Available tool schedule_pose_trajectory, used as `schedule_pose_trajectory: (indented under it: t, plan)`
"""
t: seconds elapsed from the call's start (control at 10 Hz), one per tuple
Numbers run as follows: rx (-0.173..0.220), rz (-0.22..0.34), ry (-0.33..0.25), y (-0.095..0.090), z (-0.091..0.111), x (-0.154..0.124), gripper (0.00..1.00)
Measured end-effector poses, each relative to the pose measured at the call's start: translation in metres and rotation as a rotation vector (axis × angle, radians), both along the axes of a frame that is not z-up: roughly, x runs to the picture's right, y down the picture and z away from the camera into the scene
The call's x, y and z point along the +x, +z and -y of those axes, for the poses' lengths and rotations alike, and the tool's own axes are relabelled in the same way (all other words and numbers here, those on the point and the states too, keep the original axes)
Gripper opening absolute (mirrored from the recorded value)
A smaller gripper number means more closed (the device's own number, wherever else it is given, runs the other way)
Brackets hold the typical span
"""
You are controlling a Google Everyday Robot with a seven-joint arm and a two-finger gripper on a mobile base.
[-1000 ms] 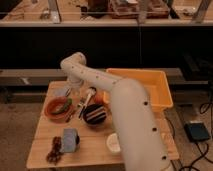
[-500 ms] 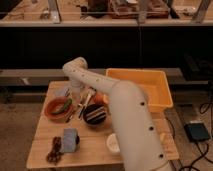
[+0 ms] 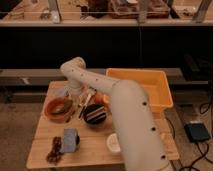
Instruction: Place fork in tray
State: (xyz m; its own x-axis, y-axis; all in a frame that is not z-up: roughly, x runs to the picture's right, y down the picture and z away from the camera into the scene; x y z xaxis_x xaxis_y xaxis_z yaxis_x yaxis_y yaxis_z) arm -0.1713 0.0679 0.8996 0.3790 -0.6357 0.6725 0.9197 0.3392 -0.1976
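The tray is a deep yellow-orange bin at the table's back right. A thin pale utensil, which looks like the fork, lies slanted on the table between the orange bowl and the dark bowl, beside a dark-handled utensil. My white arm bends at its elbow above the table's back left. The gripper hangs below the elbow, just behind the orange bowl and left of the fork, well left of the tray.
On the wooden table are a grey-blue object, a dark brown item at the front left, and a white cup by my arm. A dark box lies on the floor to the right.
The elbow and the gripper have shifted slightly lower over the table's back left. The objects on the table have not moved.
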Motion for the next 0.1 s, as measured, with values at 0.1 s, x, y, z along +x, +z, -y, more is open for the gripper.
schedule_pose_trajectory:
  t: [0.1]
  plan:
    - [-0.005,0.014,0.023,-0.0012,-0.0075,0.0005,0.38]
